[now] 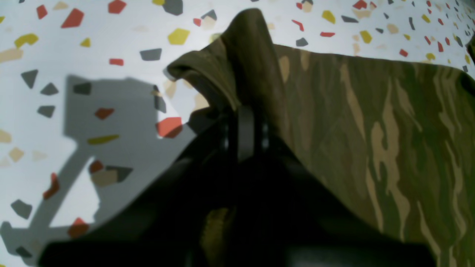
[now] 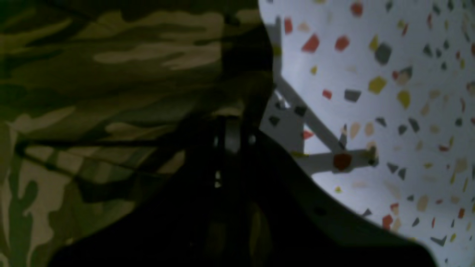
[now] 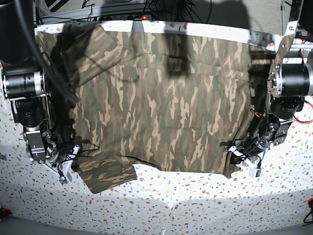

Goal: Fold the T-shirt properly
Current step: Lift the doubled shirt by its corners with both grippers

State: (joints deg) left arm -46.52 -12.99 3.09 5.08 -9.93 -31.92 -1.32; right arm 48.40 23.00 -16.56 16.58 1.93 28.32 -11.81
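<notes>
Camouflage T-shirt [image 3: 161,103] spread over speckled table [image 3: 195,205], left gripper [image 3: 234,152] pinching its 4 o'clock edge, right gripper [image 3: 73,149] pinching its 8 o'clock edge

No readable txt, labels or nos. in any view

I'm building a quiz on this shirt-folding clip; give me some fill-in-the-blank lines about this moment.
1. The T-shirt has a ____ pattern.
2. The left hand is shut on the shirt's ____.
3. The table is white with colored ____.
4. The right hand is ____ on the shirt.

Missing: camouflage; edge; flecks; shut
</notes>
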